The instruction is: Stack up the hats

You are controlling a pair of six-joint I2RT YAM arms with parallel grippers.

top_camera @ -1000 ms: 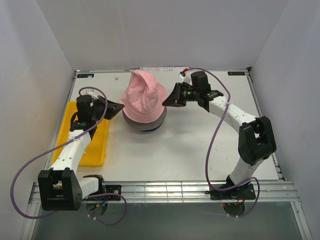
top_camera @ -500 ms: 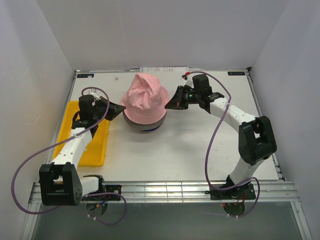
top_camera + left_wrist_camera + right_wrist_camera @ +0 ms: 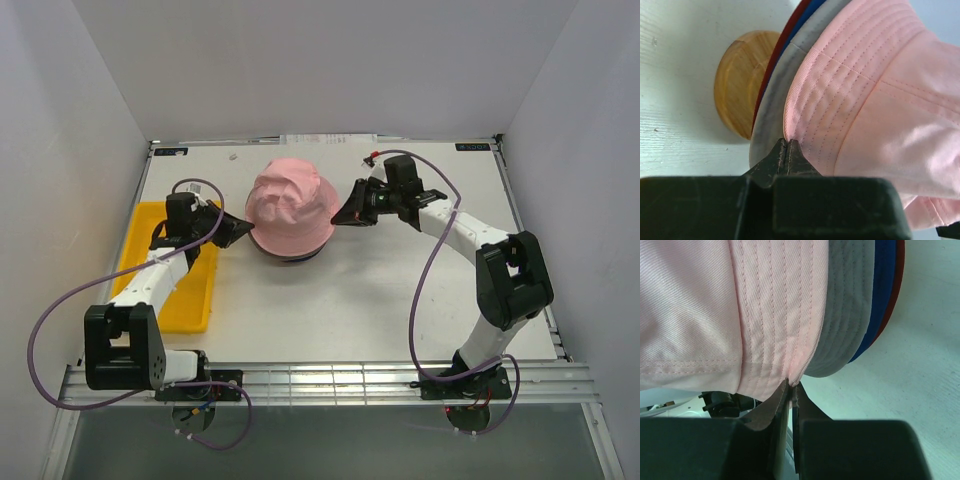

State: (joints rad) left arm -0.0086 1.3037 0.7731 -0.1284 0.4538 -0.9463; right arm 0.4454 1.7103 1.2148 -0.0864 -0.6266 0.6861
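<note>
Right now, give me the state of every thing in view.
Pink hat, topmost on the stack.
Grey hat, under the pink.
Blue hat, under the grey.
Dark red hat, lowest.
Wooden stand, carrying all four hats.
Yellow tray, lying flat.
Left fingers, shut on pink brim.
Right fingers, shut on pink brim.

left pincer (image 3: 243, 230) closed, right pincer (image 3: 337, 216) closed
</note>
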